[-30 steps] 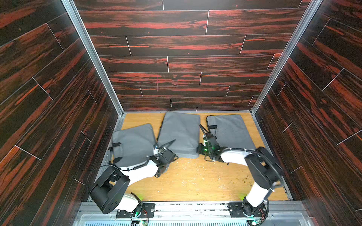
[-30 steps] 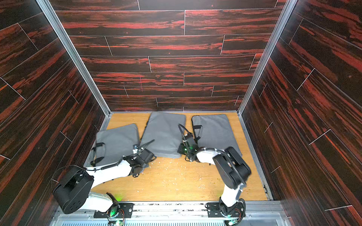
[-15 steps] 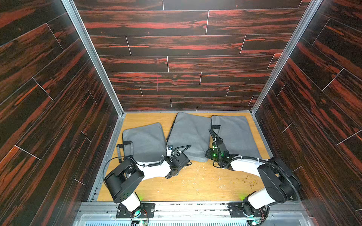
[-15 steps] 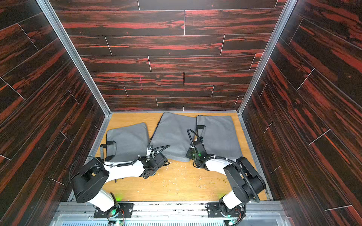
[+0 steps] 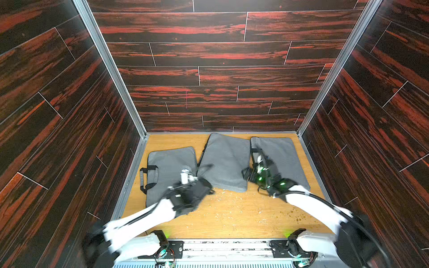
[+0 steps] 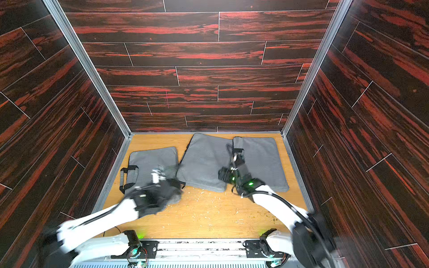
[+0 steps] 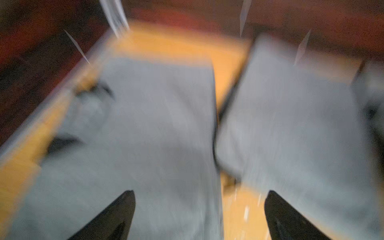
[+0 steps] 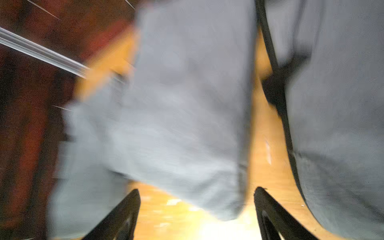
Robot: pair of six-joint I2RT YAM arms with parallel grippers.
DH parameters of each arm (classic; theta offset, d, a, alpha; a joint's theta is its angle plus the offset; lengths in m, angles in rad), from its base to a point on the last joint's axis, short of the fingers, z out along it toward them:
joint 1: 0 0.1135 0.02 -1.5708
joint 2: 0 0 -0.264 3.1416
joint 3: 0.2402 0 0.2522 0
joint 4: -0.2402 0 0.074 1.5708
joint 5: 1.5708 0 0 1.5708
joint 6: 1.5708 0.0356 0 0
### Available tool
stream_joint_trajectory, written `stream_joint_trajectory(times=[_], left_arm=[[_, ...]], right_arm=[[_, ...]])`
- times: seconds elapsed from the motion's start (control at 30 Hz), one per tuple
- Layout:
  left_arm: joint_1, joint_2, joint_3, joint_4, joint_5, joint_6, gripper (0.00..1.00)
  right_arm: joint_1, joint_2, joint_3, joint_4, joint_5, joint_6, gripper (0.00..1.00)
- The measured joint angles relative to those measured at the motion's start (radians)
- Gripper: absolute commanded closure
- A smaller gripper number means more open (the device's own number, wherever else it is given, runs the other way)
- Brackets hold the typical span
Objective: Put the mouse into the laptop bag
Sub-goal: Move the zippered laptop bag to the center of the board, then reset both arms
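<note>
Mouse and its whereabouts cannot be told: no view shows a mouse lying in the open, and whether it sits inside or under a bag is hidden.

Three flat bags lie side by side on the orange-brown wooden counter, and the middle grey fabric laptop bag serves as the landmark. Its zip and opening cannot be made out. Both wrist views are heavily blurred, so seams and edges are smeared. In both top views the left arm is streaked and the far ends of both arms are cut off by the frame edge.

The left grey fabric laptop bag lies just beside the landmark bag, its black loop handles on the side away from it. The right grey fabric laptop bag touches or overlaps the landmark bag's other side; which one, I cannot tell.

The left claw hangs over the gap between the left bag and the landmark bag's near corner, fingers spread wide with nothing between them. The right claw sits over the landmark bag's opposite near corner, by the right bag's black strap, also spread wide and empty. Pale crumbs dot the counter just in front of the landmark bag.
</note>
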Motion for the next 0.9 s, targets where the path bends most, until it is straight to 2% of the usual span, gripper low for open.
stream_joint_trajectory(times=[0.03,0.07,0.1,0.17,0.27,0.4,0.5,0.6,0.67,0.73,0.77,0.9], left_arm=[[0.013,-0.045,0.002,0.019,-0.042,0.023,0.0],[0.029,-0.091,0.001,0.041,-0.087,0.048,0.06],[0.049,-0.136,-0.011,0.089,-0.131,0.093,0.15],[0.087,-0.211,-0.084,0.259,-0.167,0.236,0.18],[0.194,-0.278,-0.288,0.576,-0.154,0.43,0.16],[0.439,-0.196,-0.393,0.68,-0.139,0.468,0.14],[0.567,-0.079,-0.401,0.776,-0.167,0.485,0.13],[0.65,0.079,-0.441,0.931,-0.193,0.501,0.12],[0.689,0.195,-0.473,1.004,-0.199,0.507,0.12],[0.709,0.279,-0.496,1.081,-0.192,0.527,0.13],[0.713,0.301,-0.512,1.13,-0.182,0.535,0.13],[0.76,0.367,-0.555,1.317,-0.127,0.532,0.14]], right_arm=[[0.0,-0.039,0.024,-0.023,0.014,0.008,0.13],[0.0,-0.077,0.049,-0.046,0.037,0.012,0.13],[0.0,-0.109,0.078,-0.07,0.07,0.012,0.12],[0.0,-0.134,0.123,-0.098,0.14,-0.003,0.12],[-0.002,-0.105,0.159,-0.103,0.22,-0.117,0.13],[-0.005,0.003,0.11,-0.008,0.358,-0.319,0.14],[-0.045,0.022,-0.125,0.257,0.457,-0.512,0.19],[-0.128,0.069,-0.454,0.702,0.515,-0.708,0.21],[-0.162,0.201,-0.609,1.012,0.57,-0.832,0.21],[-0.178,0.351,-0.65,1.228,0.607,-0.924,0.23],[-0.186,0.41,-0.646,1.315,0.61,-0.962,0.2],[-0.235,0.486,-0.621,1.55,0.582,-1.033,0.19]])
